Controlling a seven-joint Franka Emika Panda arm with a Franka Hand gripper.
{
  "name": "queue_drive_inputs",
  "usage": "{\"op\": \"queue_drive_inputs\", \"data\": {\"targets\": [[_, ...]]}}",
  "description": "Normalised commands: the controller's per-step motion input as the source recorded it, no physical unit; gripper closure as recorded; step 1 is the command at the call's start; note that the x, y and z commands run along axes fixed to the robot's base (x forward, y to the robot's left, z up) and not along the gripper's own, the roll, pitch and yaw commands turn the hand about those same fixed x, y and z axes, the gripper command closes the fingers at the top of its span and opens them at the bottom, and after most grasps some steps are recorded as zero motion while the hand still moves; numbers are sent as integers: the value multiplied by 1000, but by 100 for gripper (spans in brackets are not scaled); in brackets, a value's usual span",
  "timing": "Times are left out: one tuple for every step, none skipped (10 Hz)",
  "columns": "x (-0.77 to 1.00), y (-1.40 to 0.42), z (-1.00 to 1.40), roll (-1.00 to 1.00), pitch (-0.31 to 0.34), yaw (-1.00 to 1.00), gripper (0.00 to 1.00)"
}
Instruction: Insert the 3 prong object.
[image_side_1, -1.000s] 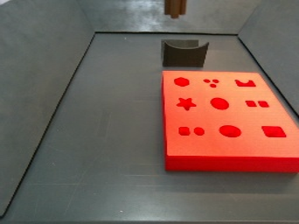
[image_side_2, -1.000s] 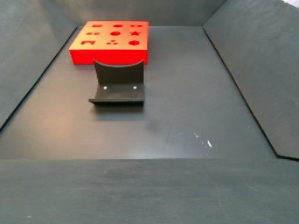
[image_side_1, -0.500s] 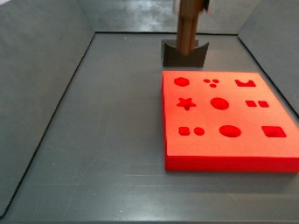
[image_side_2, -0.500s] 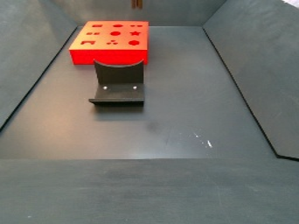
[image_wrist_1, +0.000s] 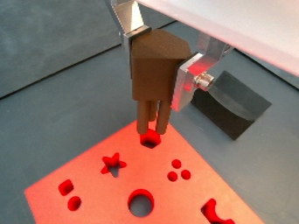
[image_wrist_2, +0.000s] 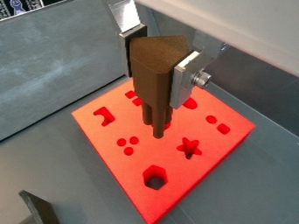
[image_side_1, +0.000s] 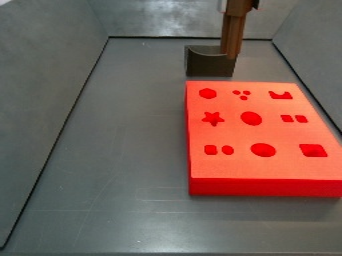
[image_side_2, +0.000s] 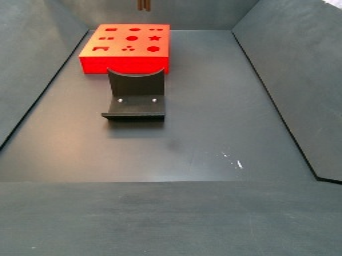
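Observation:
The 3 prong object (image_wrist_1: 152, 92) is a brown block with thin bars hanging from its lower end. My gripper (image_wrist_1: 162, 63) is shut on it, silver fingers (image_wrist_1: 193, 77) on both sides; both wrist views show this (image_wrist_2: 149, 96). I hold it upright above the red board (image_wrist_1: 111, 179), prongs in the air, apart from the surface. The three-dot cutout (image_wrist_2: 128, 144) lies close by the prong tips. In a side view the 3 prong object (image_side_1: 235, 35) hangs over the board's (image_side_1: 261, 140) far edge, by the three-dot cutout (image_side_1: 242, 95).
The dark fixture (image_side_1: 203, 62) stands on the floor just beyond the board's far edge; it also shows in a side view (image_side_2: 134, 95) in front of the red board (image_side_2: 127, 45). Grey walls enclose the floor on the sides.
The gripper with the 3 prong object has come down and moved right in the side view, from near the top edge to over the board's far edge.

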Motion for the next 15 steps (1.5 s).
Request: {"op": "queue_drive_inputs", "data": {"targets": [[1000, 31, -6, 96, 19, 0, 100], [1000, 43, -80, 126, 19, 0, 100], [1000, 60, -111, 133, 0, 0, 100], [1000, 66, -117, 133, 0, 0, 100], [897, 54, -31, 64, 26, -89, 100], [0, 29, 0, 0, 0, 0, 100], [277, 0, -174, 306, 34, 337, 100], [811, 0, -77, 464, 66, 166, 100], [903, 0, -26, 500, 57, 60, 100], [909, -114, -266, 459, 127, 37, 100], [811, -77, -517, 263, 216, 0, 100], [514, -23, -603, 131, 276, 0, 100], [369, 0, -637, 0, 299, -11, 100], [540, 0, -420, -97, 379, -34, 100], [583, 0, -240, -140, 459, -17, 100]]}}
